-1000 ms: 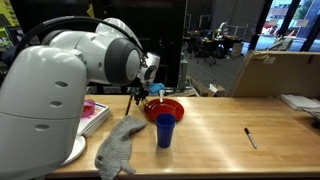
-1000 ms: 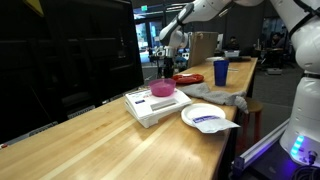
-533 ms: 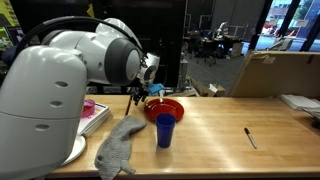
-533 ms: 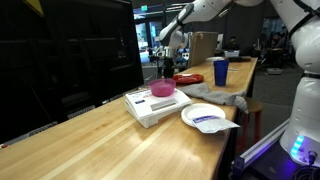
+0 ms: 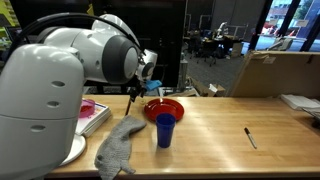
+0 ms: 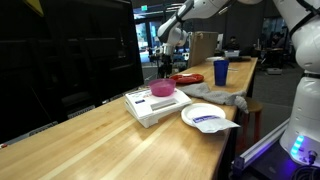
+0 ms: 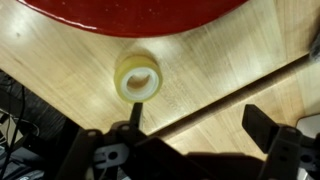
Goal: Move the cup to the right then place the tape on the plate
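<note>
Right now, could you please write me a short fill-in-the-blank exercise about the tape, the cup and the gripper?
1. In the wrist view, the tape lies on the wooden table, just outside the rim of the ___ plate.
2. In an exterior view, the blue cup stands ___ on the table, with nothing gripping it.
3. The gripper hovers by the tape with its jaws ___ and nothing between them.

Missing words: red; upright; open.

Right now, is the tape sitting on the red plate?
No, the tape lies on the bare wood table, just outside the plate rim.
</note>
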Controlling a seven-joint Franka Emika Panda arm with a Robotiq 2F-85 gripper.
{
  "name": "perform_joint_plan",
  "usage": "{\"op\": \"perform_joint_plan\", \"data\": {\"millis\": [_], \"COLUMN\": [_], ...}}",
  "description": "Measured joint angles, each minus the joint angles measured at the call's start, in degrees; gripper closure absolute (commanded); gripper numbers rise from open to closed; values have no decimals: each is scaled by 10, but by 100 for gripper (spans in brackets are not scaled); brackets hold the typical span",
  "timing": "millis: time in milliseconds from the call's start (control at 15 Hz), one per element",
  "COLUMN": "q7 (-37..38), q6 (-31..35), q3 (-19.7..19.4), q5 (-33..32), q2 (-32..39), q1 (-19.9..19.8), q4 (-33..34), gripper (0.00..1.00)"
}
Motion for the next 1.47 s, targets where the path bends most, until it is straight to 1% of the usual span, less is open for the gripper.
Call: {"op": "perform_joint_plan", "data": {"millis": [533, 1267, 1467], "q7": [0, 13, 32], "q6": [3, 60, 92], "q3": [0, -1, 3], "q5": [0, 1, 2], "q2": [-17, -16, -16], "q1": [-3, -2, 2], "q4": [-5, -45, -51], "gripper": [0, 0, 0]}}
